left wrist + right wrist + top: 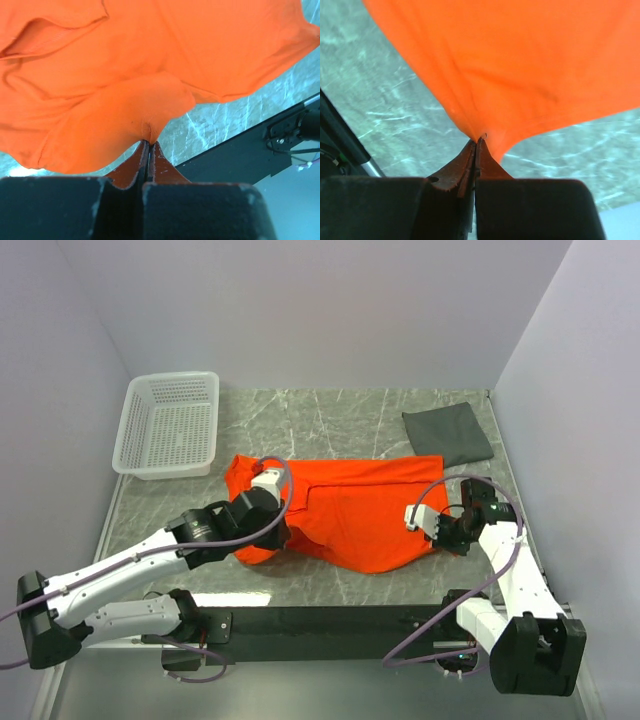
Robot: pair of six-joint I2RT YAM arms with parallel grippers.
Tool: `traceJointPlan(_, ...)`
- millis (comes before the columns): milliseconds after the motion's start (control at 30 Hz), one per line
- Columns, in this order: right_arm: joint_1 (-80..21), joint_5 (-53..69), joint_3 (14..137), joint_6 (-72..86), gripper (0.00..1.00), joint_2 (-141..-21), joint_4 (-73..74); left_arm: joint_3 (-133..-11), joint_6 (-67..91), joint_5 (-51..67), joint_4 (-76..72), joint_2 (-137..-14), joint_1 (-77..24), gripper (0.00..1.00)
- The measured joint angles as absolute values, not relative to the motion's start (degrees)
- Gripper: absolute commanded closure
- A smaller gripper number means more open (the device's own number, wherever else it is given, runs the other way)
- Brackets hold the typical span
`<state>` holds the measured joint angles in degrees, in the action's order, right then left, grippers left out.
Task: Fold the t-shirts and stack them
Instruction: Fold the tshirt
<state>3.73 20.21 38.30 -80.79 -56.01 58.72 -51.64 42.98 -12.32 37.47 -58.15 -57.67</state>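
Softly rumpled orange cloth t-shirt (360, 515) on veined marble-look table (330, 415).

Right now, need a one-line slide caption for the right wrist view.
Right gripper pinched shut on an edge of the bright orange cloth t-shirt, fabric tented above the grey marbled tabletop.

**Top view.** Bright, even, diffuse light falls from above. The table (330, 415) carries only soft, faint shadows beside the basket (168, 425), with a patch of hard glare at the front left edge. The orange t-shirt (350, 515) is strongly saturated, and its folds read as gentle darker bands.

**Wrist views.** The cloth is fairly sharp at mid-range. The left gripper (148, 146) and right gripper (477, 142) are dark, underexposed and slightly soft along the bottom edge. Their fingers (131, 167) are tinted orange by reflected light. The table's veining appears mildly blurred, and the lower right corner of the left wrist view is washed pale.
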Motion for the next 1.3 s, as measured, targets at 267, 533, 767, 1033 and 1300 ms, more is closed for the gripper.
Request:
traceJointPlan(267,3.81,21.54,39.62,-75.79,1.00,-58.46,57.78,-51.88,42.28,-12.29,39.46,-55.07,-52.01,0.99)
traceJointPlan(533,5.56,20.60,39.62,-70.83,1.00,-61.98,52.23,-55.16,38.76,-12.36,41.10,-55.90,-44.56,0.99)
traceJointPlan(767,6.42,20.21,39.64,-67.31,1.00,-64.53,47.72,-62.11,33.50,-14.02,41.58,-64.12,-42.65,0.99)
traceJointPlan(1033,7.03,20.23,39.83,-63.40,1.00,-66.98,44.14,-70.87,25.36,-15.53,42.41,-72.77,-41.80,0.99)
traceJointPlan(1300,8.58,20.12,41.74,-58.70,1.00,-70.19,41.36,-72.03,18.11,-16.99,43.00,-74.89,-38.96,0.99)
